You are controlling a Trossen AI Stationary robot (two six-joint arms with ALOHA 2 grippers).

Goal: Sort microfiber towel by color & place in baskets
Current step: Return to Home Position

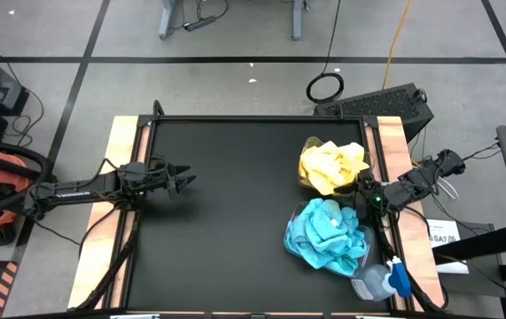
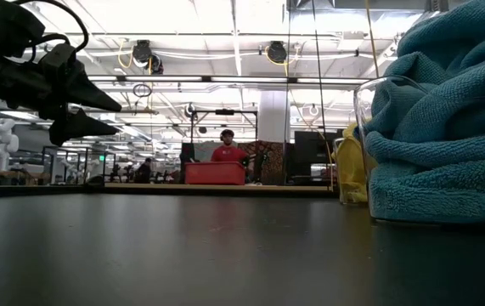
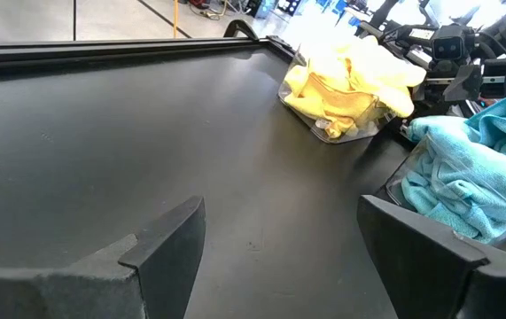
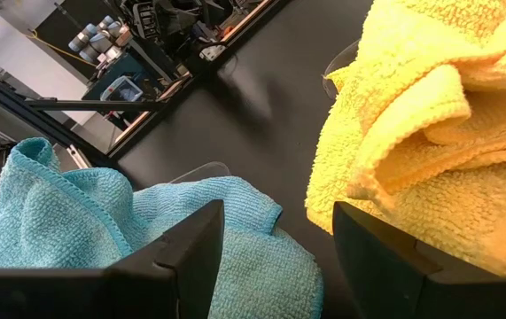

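Left tool [image 1: 188,182]: fingers apart, holding nothing, above the bare surface [image 1: 235,213], well apart from both bins. Right tool [image 4: 277,213]: fingers apart, holding nothing, between two heaps. Two clear bins: first bin [image 3: 328,131] holds the yellow cloths [image 1: 332,164] beside this tool. Second bin [image 2: 363,102] holds the blue cloths [image 1: 328,232] on its other side. The number of cloths in each heap cannot be told.

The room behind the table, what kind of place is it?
Most likely a big robot lab or workshop. Long ceiling lights and hanging cables run overhead, a person stands far back, and black tape lines mark the floor.
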